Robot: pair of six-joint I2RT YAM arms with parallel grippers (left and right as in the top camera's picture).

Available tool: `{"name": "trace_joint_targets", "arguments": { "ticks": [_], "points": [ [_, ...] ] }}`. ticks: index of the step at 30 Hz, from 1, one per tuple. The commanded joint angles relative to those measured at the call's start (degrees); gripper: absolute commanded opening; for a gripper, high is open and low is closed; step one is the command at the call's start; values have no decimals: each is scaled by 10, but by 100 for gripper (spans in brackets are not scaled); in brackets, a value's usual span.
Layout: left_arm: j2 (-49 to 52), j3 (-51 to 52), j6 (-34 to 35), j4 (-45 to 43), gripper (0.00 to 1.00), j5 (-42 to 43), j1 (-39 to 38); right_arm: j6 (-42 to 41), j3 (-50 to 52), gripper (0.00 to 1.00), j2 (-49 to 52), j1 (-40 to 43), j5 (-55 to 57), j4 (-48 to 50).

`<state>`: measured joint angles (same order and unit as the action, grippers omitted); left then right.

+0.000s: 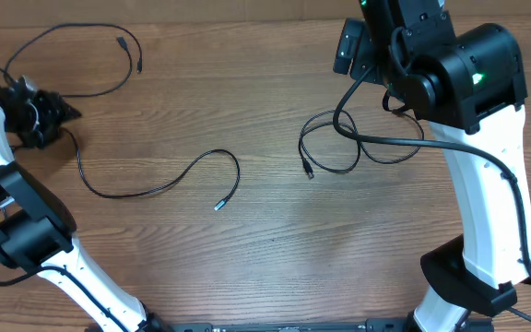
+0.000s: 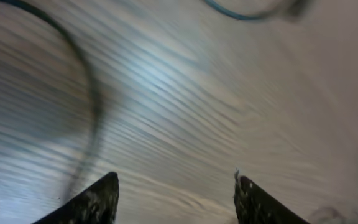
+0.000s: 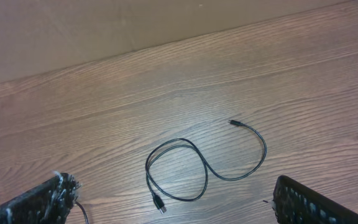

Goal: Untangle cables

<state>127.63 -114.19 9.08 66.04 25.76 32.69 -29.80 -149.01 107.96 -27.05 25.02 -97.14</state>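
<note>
Three thin black cables lie on the brown wooden worktop (image 1: 275, 258), and none of them touches another. The curved thin black cable (image 1: 139, 51) makes a big bend in the far left corner. The long wavy black cable (image 1: 109, 195) runs from the left edge toward the middle and ends in a small plug. The coiled thin black cable (image 3: 205, 169) sits on the right side, nearer the far edge. It is the only one that crosses over itself.

The left gripper (image 2: 176, 199) is at the left edge, close to the worktop, between the two cables there. Its two fingers are apart, with only bare wood between them, so it holds nothing. Its own camera is blurry, but a dark bend of cable shows off to one side.

The right gripper (image 3: 179, 208) hangs high above the coiled thin black cable. Its fingers are spread very wide and it holds nothing.

The pulling-apart step looks almost done, because the knot is gone. What seems left is to open up the coil on the right.

The next move likely belongs to the left gripper. The right one still needs to go down, close on one thin strand near a plug end, and pull it out so the loop opens. The cable is thin and flat on the wood, so the fingers must get very low. From above, the thick black wire of the right arm (image 1: 413, 141) crosses over that coil, and the gripper must not grab it by mistake.
</note>
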Motion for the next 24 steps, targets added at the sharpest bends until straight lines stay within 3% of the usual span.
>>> {"name": "trace_joint_targets", "arguments": {
  "ticks": [1, 7, 9, 12, 16, 24],
  "points": [
    [-10, -77, 5, 71, 61, 112, -9, 3, 1, 100, -5, 1, 6, 1],
    [-10, -84, -128, 189, 78, 116, -58, 3, 1, 100, -5, 1, 6, 1],
    [-10, -77, -177, 214, 79, 115, -87, 3, 1, 100, -5, 1, 6, 1],
    [-10, -67, -196, 226, 81, 91, -134, 3, 1, 100, -5, 1, 6, 1],
    [-10, -58, -196, 223, 90, -26, -211, 3, 1, 100, -5, 1, 6, 1],
    [-9, -2, -196, 174, 85, -243, -348, 3, 1, 100, -5, 1, 6, 1]
  ]
}}
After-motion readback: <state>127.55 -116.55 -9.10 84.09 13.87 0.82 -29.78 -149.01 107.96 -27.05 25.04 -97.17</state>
